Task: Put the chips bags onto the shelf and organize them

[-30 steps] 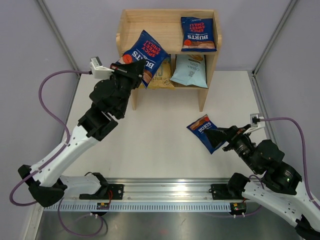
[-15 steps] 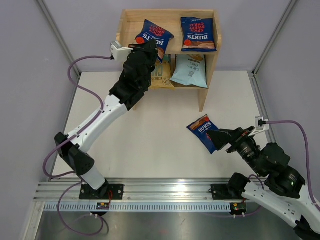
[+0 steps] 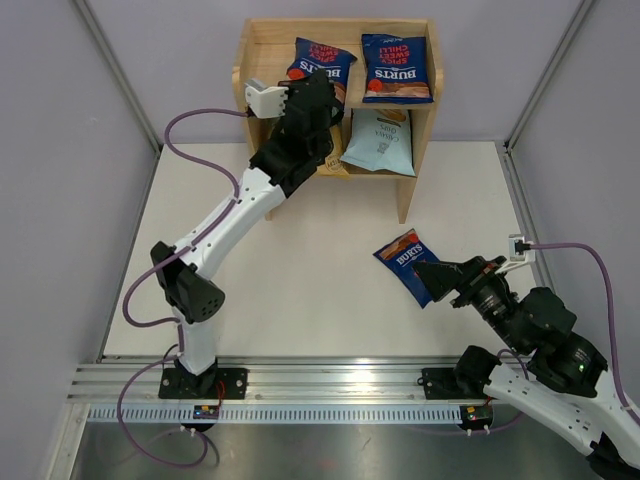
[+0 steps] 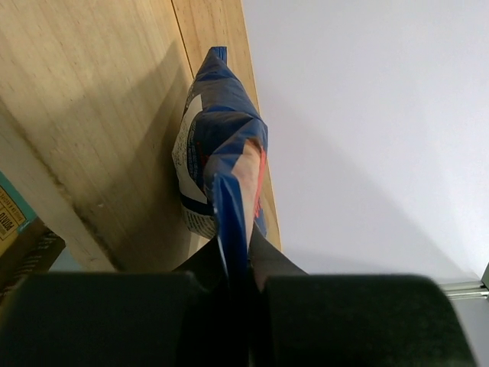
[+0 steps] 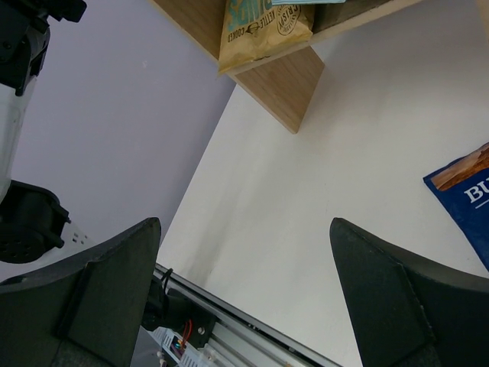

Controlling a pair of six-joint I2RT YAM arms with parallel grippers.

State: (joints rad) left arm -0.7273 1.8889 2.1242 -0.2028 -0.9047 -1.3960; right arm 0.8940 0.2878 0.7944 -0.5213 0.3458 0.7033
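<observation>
**Burts bag going onto the top tier; one bag left on the table**

The left arm reaches to the small light-wood two-tier shelf [image 3: 262,45] at the upper centre of the overhead view. The fingers of the left gripper [image 4: 238,284] are clenched on the seam of a small dark blue crinkly "Burts" bag with red patches [image 3: 318,60]. In the wrist view the seam is pinched flat and the bag extends over the top board, close to the back rail. I cannot tell whether its far edge rests on the wood.

- **Top tier:** a matching dark blue Burts bag [image 3: 397,68] lies just to the right.
- **Lower tier:** a pale blue brown-topped bag [image 3: 378,142] sits at the right. A tan-and-teal bag [image 5: 263,27] sits at the left, mostly hidden by the left arm from above.
- **Table:** a third dark blue Burts bag [image 3: 402,255] lies flat on the white table [image 3: 300,270], right of centre. The right gripper [image 3: 437,276] hangs well above the table, fingers spread wide and grasping nothing.

**Step (judgement):** setting the held bag on the top tier, left of its twin.

**Next (judgement):**
- Settle the bag onto the board, let go, and back straight out.
- The bag looks light and crinkly, so it may tip forward or be dragged along.
- The right arm can then take the table bag.
</observation>
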